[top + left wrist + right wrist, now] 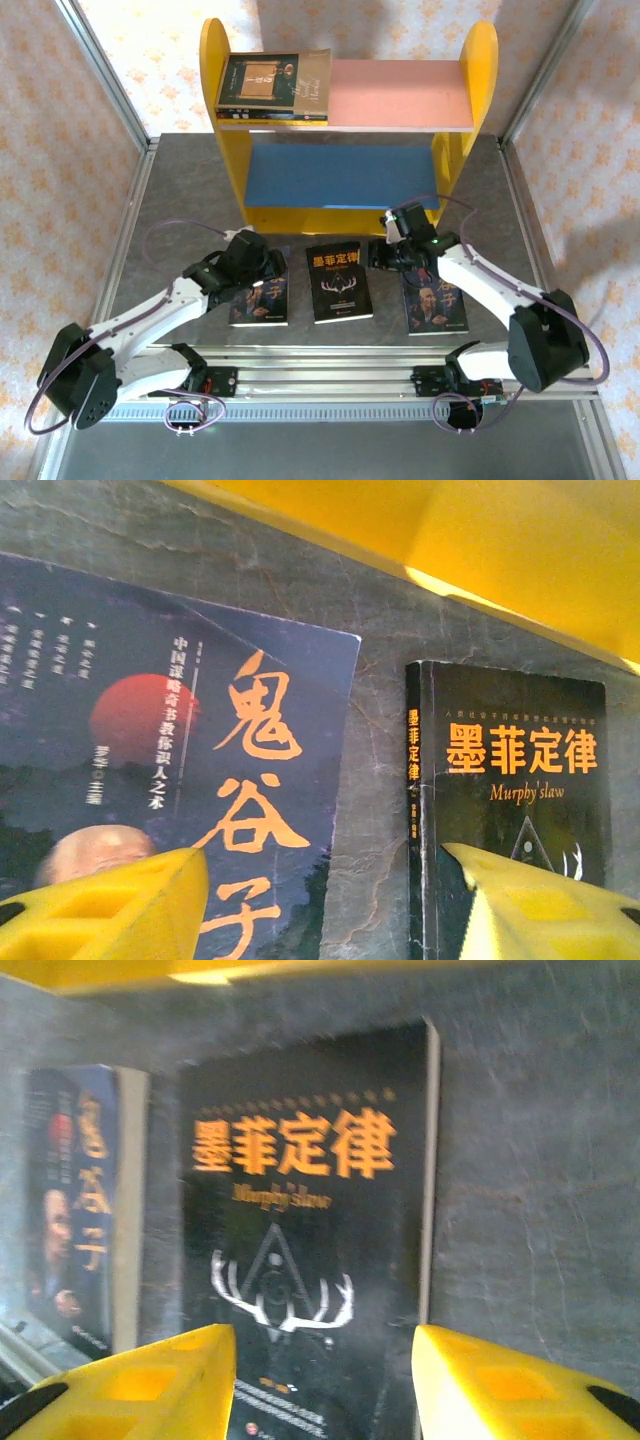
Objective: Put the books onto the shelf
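Note:
The shelf (pixel 483 60) stands at the back of the table, and a dark book (pixel 258 82) and a tan-brown one (pixel 312 85) lie flat on the left of its pink upper board. Three books lie flat in front of it: a bearded-man book (pixel 262 305) on the left, the black antlers book (pixel 338 283) in the middle, and another bearded-man book (pixel 437 305) on the right. My left gripper (pixel 272 264) is open, its fingers (pixel 110 905) low over the gap between the blue cover (pixel 150 740) and the black book (pixel 520 760). My right gripper (pixel 383 255) hovers open over the black book (pixel 300 1220).
The shelf's blue lower board (pixel 340 175) has nothing on it. An aluminium rail (pixel 320 385) runs along the near edge between the arm bases. Metal frame posts (pixel 105 70) rise at the back corners. Bare grey table (pixel 190 190) lies left of the shelf.

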Motion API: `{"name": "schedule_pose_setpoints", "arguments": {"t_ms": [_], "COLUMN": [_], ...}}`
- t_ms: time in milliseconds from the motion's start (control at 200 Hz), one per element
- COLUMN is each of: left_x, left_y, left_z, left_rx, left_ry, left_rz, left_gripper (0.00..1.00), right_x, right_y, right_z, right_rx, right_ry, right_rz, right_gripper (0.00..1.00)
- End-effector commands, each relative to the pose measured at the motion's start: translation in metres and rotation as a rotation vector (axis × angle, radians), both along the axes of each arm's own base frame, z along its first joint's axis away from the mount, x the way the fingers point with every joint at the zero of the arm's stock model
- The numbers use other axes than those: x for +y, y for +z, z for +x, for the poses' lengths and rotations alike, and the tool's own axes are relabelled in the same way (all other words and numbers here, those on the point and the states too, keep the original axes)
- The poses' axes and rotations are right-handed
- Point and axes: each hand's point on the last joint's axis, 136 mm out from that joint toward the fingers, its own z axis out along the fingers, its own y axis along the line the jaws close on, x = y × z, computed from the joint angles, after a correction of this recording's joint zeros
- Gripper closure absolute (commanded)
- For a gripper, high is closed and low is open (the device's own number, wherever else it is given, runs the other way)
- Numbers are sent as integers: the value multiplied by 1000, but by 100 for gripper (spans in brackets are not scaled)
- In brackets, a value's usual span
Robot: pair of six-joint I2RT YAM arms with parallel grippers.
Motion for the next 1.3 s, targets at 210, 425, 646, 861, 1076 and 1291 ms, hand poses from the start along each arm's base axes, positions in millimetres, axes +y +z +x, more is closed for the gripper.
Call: {"name": "schedule_pose_setpoints", "arguments": {"t_ms": [210,425,646,861,1076,1291], "left_x": [-10,-18,-48,-74,-89,-95], "left_y": [10,-9,-34,-51,-58,-65], "left_z": [18,15,21,23,22,19], "left_rx": [-50,-8,46,86,102,122], "left_ry": [32,33,-11,-61,-87,-106], "left_rz": [-10,-53,-83,-90,-97,-63], "left_gripper": [37,37,39,40,40,41], "right_x": [1,1,-1,-3,4,14], "right_y": [-7,-20,-39,-56,-65,-72], "right_z": [22,19,13,6,3,-1], "right_rx": [-55,-19,25,62,80,87], "right_ry": [-45,-54,-73,-77,-69,-43], "right_rz": [-24,-22,-26,-48,-41,-58], "right_gripper": [51,51,50,50,50,51]}}
